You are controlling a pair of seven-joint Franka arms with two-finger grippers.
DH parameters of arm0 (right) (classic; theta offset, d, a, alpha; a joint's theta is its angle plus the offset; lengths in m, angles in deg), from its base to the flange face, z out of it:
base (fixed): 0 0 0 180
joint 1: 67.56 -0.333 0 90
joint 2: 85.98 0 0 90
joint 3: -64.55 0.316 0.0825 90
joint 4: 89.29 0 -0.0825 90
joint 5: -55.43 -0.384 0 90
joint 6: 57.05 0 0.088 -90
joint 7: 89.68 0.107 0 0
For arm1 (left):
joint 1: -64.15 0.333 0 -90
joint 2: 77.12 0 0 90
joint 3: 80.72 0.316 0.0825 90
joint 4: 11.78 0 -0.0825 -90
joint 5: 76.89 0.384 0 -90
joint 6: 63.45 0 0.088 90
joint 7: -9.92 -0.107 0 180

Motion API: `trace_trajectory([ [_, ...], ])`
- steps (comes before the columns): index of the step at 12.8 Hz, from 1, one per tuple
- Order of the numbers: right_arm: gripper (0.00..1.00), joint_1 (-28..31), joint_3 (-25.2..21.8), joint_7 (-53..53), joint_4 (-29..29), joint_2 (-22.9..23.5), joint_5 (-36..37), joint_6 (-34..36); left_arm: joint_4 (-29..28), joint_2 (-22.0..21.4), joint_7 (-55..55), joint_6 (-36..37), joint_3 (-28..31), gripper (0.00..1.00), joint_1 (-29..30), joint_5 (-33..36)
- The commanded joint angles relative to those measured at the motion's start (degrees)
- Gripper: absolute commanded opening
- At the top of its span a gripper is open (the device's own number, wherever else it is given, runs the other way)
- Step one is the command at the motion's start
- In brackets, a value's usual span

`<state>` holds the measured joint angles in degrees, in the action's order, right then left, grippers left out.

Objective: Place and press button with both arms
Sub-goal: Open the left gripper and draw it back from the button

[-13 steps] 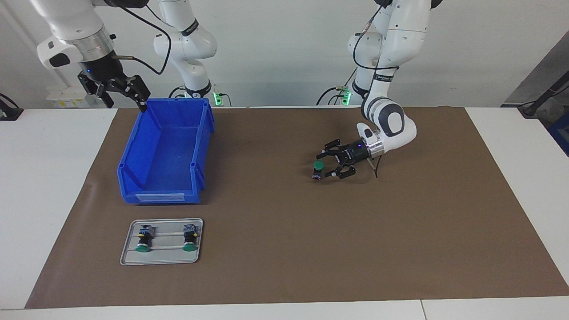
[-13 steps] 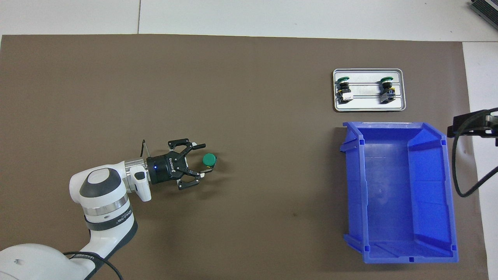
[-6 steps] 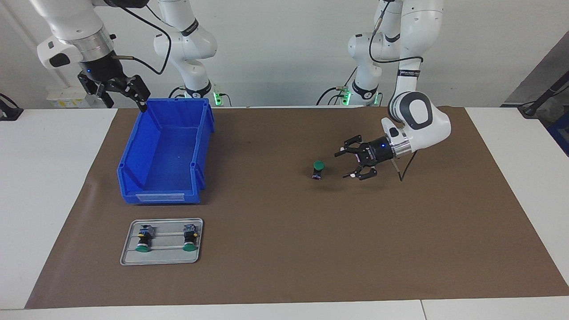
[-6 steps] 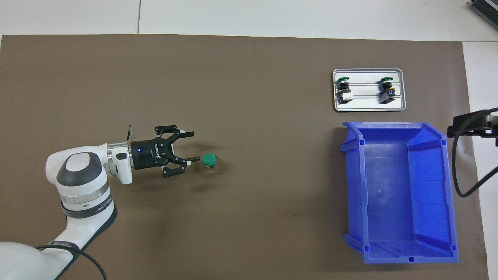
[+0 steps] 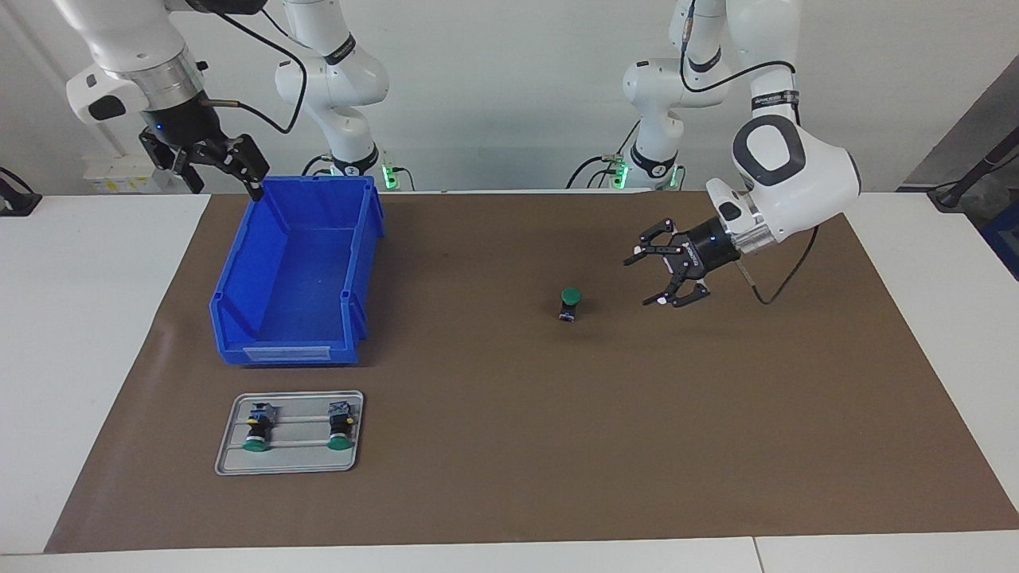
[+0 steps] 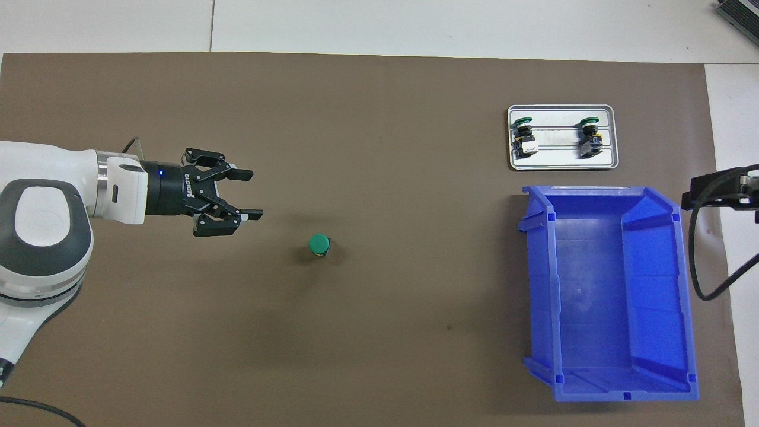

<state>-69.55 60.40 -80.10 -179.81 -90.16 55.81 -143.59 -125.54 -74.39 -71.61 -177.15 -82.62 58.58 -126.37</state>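
1. Brown matting point(image 5: 509, 446) covers most of the white counter point(image 5: 80, 334), leaving bare white strips at both ends and along the edge farthest from the robots.
2. One small push-button with a round green cap and black body point(image 5: 569, 302) stands upright, cap up, on the open mat near the middle, with nothing touching it and bare mat all round it.
3. Toward the left arm's end, the left arm's black two-finger end effector point(image 5: 661, 278) hangs over the mat near the button but apart from it, fingers spread wide and holding nothing.
4. An open-topped blue plastic bin point(image 5: 298, 270) sits toward the right arm's end, with nothing visible inside it.
5. The right arm's black end effector point(image 5: 219, 171) waits raised near the bin's end farthest from the robots, fingers apart.
6. A flat grey metal tray point(image 5: 290, 461) lies just beside the bin, farther from the robots, near the mat's edge; two more green-capped buttons point(image 5: 256, 426) lie on it side by side.
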Motion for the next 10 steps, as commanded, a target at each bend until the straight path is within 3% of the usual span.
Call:
trace_trajectory([
  [1, 1.0, -0.1, -0.4, -1.5, -0.3, -0.6, -1.3, 0.5, 4.8, -0.2, 10.8, 4.6, 0.0, 0.81, 0.1, 11.2],
  [5, 1.0, -0.1, -0.4, -1.4, -0.3, -0.6, -1.3, 0.6, 6.0, -3.0, 28.2, 6.0, -0.6, 0.77, -1.6, 26.3],
  [8, 1.0, -0.1, -0.4, -1.5, -0.3, -0.6, -1.3, 0.6, 5.5, -3.7, 51.0, 7.0, -0.7, 0.63, -7.1, 39.4],
  [10, 1.0, -0.1, -0.4, -1.5, -0.3, -0.6, -1.3, 0.6, 5.0, -4.0, 64.9, 7.0, -0.7, 0.57, -10.3, 43.7],
])
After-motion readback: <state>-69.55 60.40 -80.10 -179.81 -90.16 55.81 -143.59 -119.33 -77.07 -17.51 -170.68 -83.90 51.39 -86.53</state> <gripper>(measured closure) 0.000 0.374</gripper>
